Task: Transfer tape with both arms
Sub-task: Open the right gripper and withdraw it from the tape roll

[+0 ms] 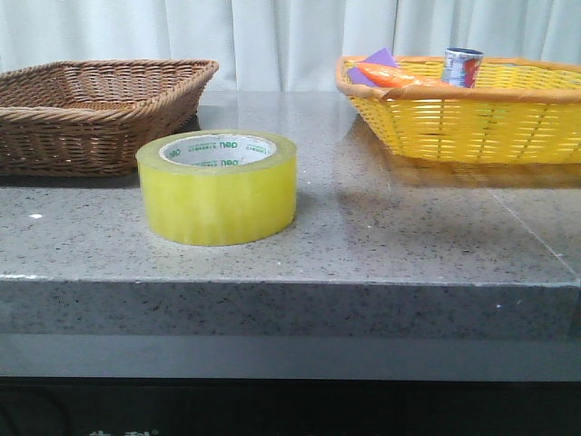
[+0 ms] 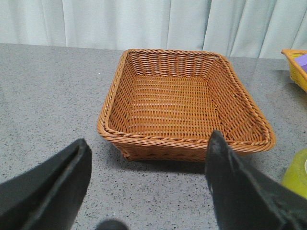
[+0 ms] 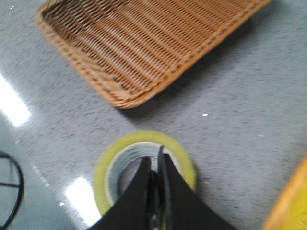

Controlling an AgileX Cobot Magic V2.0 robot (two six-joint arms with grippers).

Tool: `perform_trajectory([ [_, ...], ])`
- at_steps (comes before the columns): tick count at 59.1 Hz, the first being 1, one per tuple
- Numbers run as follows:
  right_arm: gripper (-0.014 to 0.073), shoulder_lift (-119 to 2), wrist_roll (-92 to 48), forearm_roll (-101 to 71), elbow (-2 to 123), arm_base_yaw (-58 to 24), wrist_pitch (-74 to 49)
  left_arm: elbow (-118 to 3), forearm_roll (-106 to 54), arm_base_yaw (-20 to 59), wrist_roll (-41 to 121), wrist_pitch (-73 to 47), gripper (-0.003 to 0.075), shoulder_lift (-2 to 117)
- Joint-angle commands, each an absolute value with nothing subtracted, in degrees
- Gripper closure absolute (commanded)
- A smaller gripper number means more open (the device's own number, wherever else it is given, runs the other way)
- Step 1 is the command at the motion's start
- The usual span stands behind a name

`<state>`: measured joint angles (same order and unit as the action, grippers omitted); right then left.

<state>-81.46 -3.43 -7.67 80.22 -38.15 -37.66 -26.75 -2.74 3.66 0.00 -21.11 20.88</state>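
Observation:
The tape [image 1: 218,186], a wide yellow roll with a white core and green lettering, lies flat on the grey stone table [image 1: 408,236]. Neither gripper shows in the front view. In the right wrist view my right gripper [image 3: 154,157] is shut and empty, its dark fingers pressed together above the roll's core, looking down on the tape [image 3: 108,163]. In the left wrist view my left gripper [image 2: 148,141] is open and empty above bare table, facing the brown basket, with the edge of the tape [image 2: 297,175] off to one side.
A brown wicker basket [image 1: 91,109], empty, stands at the back left; it also shows in both wrist views [image 2: 182,143] [image 3: 96,81]. A yellow basket [image 1: 472,118] at the back right holds a small printed can [image 1: 463,66], an orange packet [image 1: 395,77] and a purple item [image 1: 381,59].

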Motion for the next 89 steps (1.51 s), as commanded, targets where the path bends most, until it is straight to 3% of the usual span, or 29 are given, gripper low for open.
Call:
perform_trajectory([
  [1,0.0714,-77.4,-3.0,-7.7,81.9,-34.7,-34.5,-28.7,-3.0,4.0,-0.5,-16.3,0.0230,21.7],
  [29,0.0715,-55.0,-2.8,-10.2,60.1,-7.3,-29.3,-28.7,-3.0,4.0,-0.5,-16.3,0.0230,21.7],
  [60,0.0715,-18.2,-3.0,-8.4,24.6,-6.5,-14.2,-28.7,-3.0,4.0,-0.5,-16.3,0.0230,21.7],
  [75,0.0715,-15.3,-3.0,-8.3,20.3,-6.5,-8.6,-30.3,-4.5,4.7,-0.5,-21.0,0.0230,22.8],
  [89,0.0715,-15.3,-3.0,-8.3,20.3,-6.5,-8.3,-39.5,-10.1,10.0,-0.5,-35.2,0.0230,36.4],
])
